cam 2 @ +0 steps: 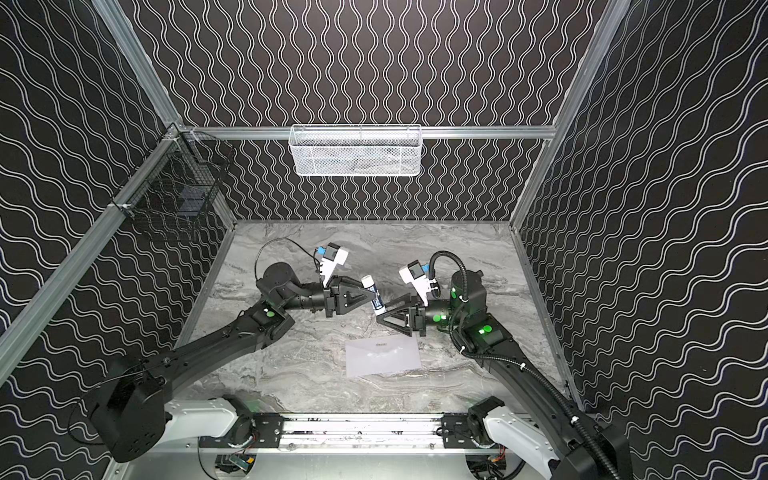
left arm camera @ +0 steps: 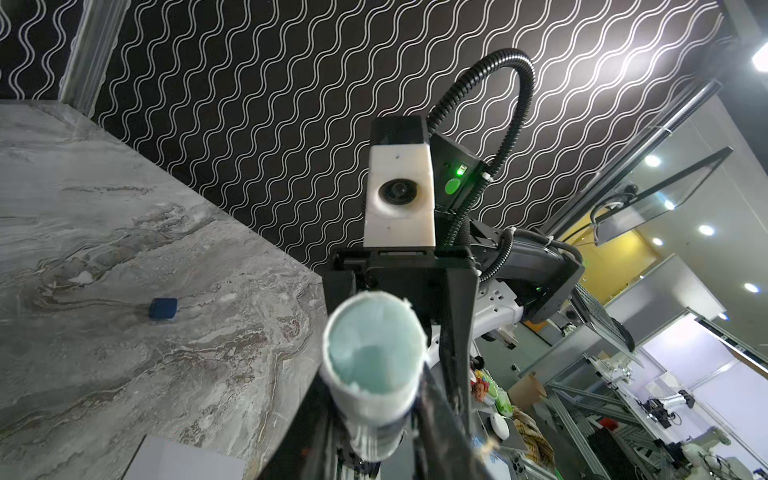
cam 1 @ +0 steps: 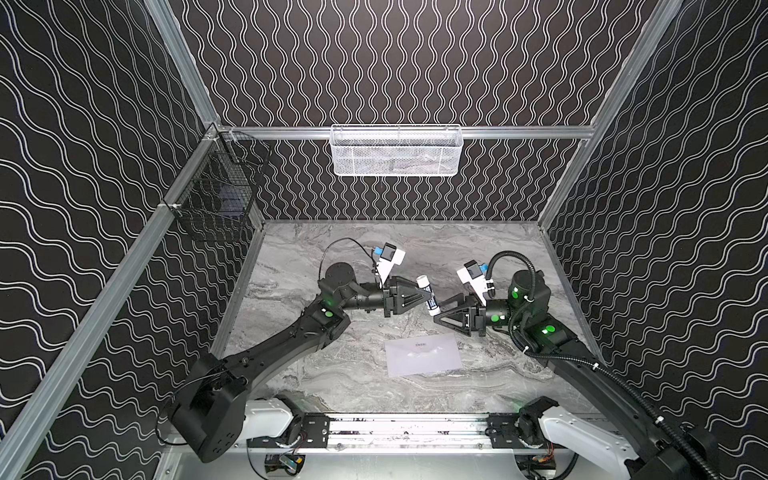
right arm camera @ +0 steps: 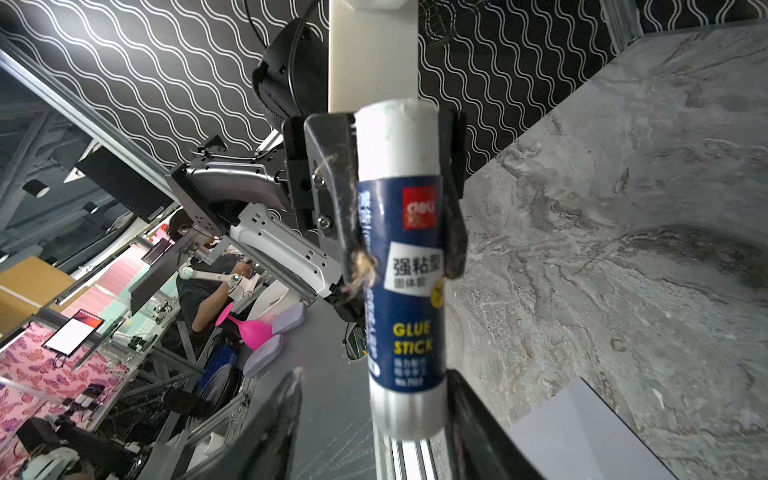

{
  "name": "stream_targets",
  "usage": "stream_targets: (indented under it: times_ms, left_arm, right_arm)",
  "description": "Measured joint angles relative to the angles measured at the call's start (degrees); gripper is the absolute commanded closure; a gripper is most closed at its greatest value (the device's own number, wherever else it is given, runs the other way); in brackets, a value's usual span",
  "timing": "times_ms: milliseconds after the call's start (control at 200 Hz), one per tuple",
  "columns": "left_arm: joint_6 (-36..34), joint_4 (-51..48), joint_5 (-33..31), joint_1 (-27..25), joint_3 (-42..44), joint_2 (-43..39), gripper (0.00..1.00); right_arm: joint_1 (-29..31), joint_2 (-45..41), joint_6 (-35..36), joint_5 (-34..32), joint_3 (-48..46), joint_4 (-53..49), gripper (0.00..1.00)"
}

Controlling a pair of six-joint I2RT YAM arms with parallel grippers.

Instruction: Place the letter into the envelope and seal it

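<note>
A pale envelope [cam 1: 424,355] [cam 2: 382,355] lies flat on the marble table, flap side up with a small dark mark; its corner shows in both wrist views [left arm camera: 183,459] [right arm camera: 582,432]. The letter is out of view. Above the table my left gripper [cam 1: 429,297] [left arm camera: 374,415] is shut on a blue-and-white glue stick [cam 1: 427,296] [right arm camera: 405,270], uncapped, with pale glue showing at its end [left arm camera: 374,357]. My right gripper [cam 1: 439,311] [right arm camera: 376,374] is open astride the stick's lower end: one finger lies against it, the other stands apart.
A small blue cap [left arm camera: 163,308] lies on the table. A white mesh basket [cam 1: 397,151] hangs on the back wall and a black wire basket [cam 1: 216,195] on the left wall. A metal rail [cam 1: 409,432] runs along the front edge.
</note>
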State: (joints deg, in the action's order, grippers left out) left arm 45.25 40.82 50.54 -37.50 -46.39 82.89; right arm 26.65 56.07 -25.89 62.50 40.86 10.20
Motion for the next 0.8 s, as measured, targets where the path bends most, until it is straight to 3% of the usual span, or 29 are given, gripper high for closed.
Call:
stream_targets:
  times_ms: [160,290,641,801]
  left_arm:
    - [1.07,0.68,0.07,-0.02,0.0,-0.24,1.0]
    - [1.31,1.75,0.28,-0.07,0.26,-0.33,1.0]
    - [0.79,1.16,-1.97,-0.9,0.72,-1.97,1.0]
    - [-1.55,-0.79,-5.42,-1.7,1.27,-3.76,1.0]
  right_arm:
    - [0.79,1.11,-0.09,0.33,-0.13,0.79,0.64]
    - [1.07,1.31,-0.24,-0.09,-0.13,1.05,0.69]
    - [2.4,0.72,-0.02,-2.4,0.9,-0.39,0.78]
    - [4.48,-0.59,1.29,-8.41,2.54,-4.98,0.78]
